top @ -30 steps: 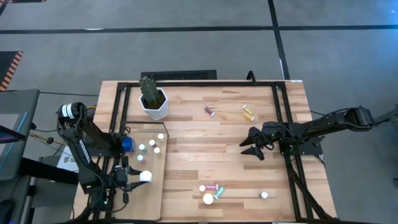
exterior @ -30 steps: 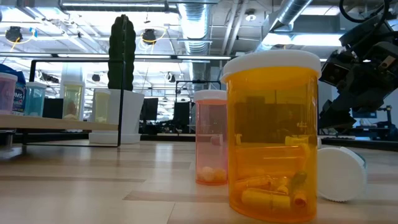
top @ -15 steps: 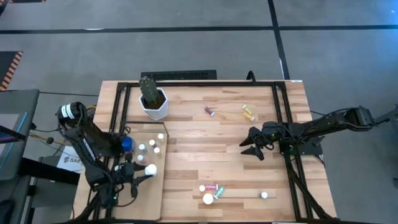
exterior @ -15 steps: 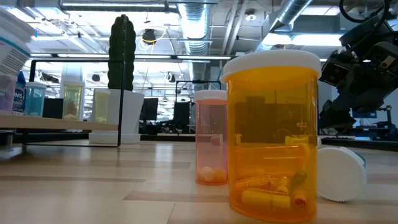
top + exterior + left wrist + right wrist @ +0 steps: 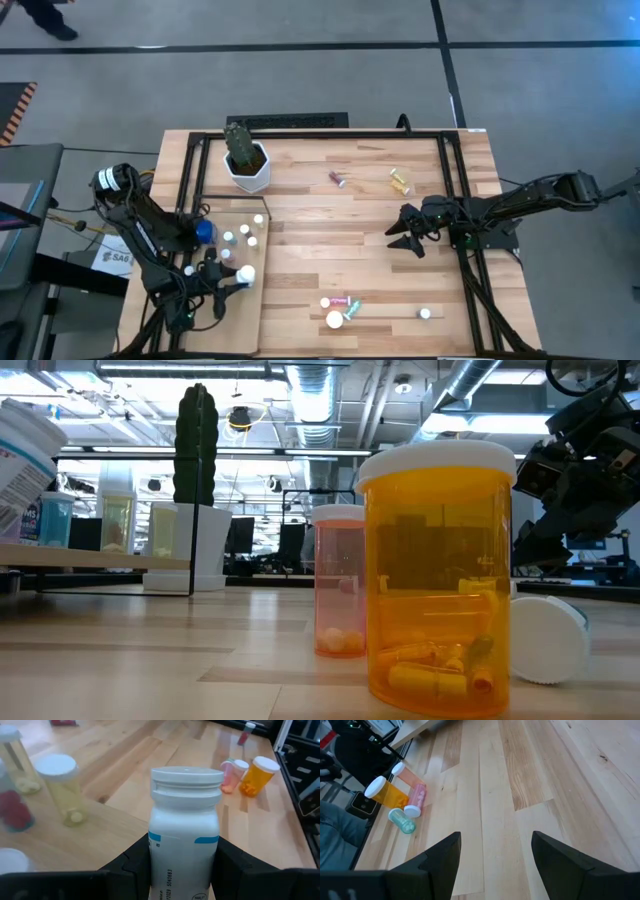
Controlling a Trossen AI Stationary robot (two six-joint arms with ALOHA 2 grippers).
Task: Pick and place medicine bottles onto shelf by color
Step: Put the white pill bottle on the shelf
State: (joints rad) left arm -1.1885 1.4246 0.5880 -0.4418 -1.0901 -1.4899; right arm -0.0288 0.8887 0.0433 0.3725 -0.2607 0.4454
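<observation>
Now: pale plywood shelf at counter's left edge; left hand above it, clamped around body of white-capped white plastic bottle. Light, rigid, slick; mid-body grip suits. Right hand idle, fingers spread wide.

A white bottle with a white cap and blue-edged label stood upright above the pale shelf, where several capped bottles stood, others lying scattered across the tabletop.

Open-plan lab or office: exposed ceiling ducts at upper centre, monitors mid-frame, grey concrete floor.
</observation>
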